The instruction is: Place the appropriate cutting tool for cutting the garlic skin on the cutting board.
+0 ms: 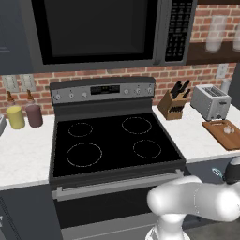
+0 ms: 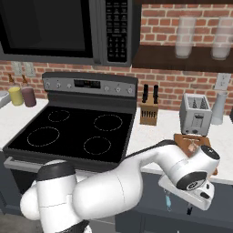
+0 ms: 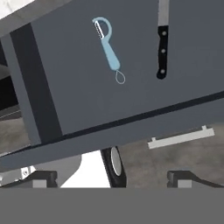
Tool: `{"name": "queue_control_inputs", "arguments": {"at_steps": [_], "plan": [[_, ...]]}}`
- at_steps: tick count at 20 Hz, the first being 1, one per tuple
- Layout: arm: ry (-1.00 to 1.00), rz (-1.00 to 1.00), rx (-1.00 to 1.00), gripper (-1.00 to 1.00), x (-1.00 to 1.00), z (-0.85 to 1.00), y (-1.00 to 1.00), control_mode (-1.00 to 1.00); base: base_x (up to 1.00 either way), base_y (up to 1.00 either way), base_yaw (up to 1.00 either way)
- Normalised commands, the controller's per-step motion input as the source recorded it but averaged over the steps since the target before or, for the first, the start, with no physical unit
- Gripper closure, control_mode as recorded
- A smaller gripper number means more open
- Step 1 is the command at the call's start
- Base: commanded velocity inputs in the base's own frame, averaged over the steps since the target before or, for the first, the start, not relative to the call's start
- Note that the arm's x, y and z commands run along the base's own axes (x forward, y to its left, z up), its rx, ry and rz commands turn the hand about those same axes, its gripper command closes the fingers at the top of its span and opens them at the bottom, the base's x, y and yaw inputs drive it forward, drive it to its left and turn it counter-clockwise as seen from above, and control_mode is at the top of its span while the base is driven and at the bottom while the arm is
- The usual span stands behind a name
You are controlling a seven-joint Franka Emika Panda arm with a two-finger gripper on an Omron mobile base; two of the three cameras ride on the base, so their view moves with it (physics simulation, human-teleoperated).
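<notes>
While the jaws stand apart, the cutting tool (image 3: 107, 46) lies in an open drawer (image 3: 131, 78) beside a black-handled knife (image 3: 162, 50)

My cameras give flat, even rendered light with no glare and hardly any shadow. The white counter (image 1: 28, 154) reads bright, the stove top (image 1: 112, 140) dark. Everything looks soft and slightly blurred, the shelf glasses (image 2: 184, 36) haziest.

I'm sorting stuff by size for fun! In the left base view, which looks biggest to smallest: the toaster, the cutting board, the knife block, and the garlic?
1. Cutting board and toaster: they look about alike, and the board is cut off at the edge.
2. Knife block.
3. Garlic, by far the smallest.
</notes>
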Motion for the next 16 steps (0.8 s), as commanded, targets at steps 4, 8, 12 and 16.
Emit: {"name": "queue_control_inputs", "arguments": {"at_steps": [4, 8, 12, 16], "plan": [[0.00, 0.09, 0.00, -1.00, -0.01, -0.26, -0.46, -1.00, 0.00, 0.00, 0.00], [0.00, 0.10, 0.00, -1.00, 0.00, -0.21, -0.42, -1.00, 0.00, 0.00, 0.00], [0.00, 0.09, 0.00, -1.00, 0.02, -0.29, -0.37, -1.00, 0.00, 0.00, 0.00], [0.00, 0.09, 0.00, -1.00, 0.07, -0.42, -0.27, -1.00, 0.00, 0.00, 0.00]]}}
